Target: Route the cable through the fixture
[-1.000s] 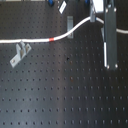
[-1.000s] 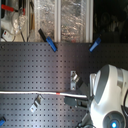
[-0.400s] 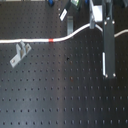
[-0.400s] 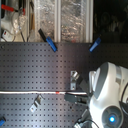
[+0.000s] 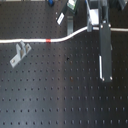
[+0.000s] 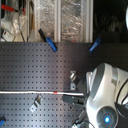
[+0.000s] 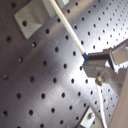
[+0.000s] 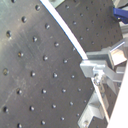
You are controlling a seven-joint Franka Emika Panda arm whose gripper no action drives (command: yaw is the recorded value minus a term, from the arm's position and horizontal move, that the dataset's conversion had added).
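Gripper (image 5: 92,28) clamping the cable (image 5: 30,40) near the table's far edge, lowering the held stretch toward the table. Red band (image 5: 48,39) shifting slightly left; cable passing just beside the grey bracket (image 5: 19,54), routing apparently still pending.

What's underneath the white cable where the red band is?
Under the cable at its red band lies only the black perforated board; a grey bracket sits beside it, apart. Near the claw the arm hides what is beneath.
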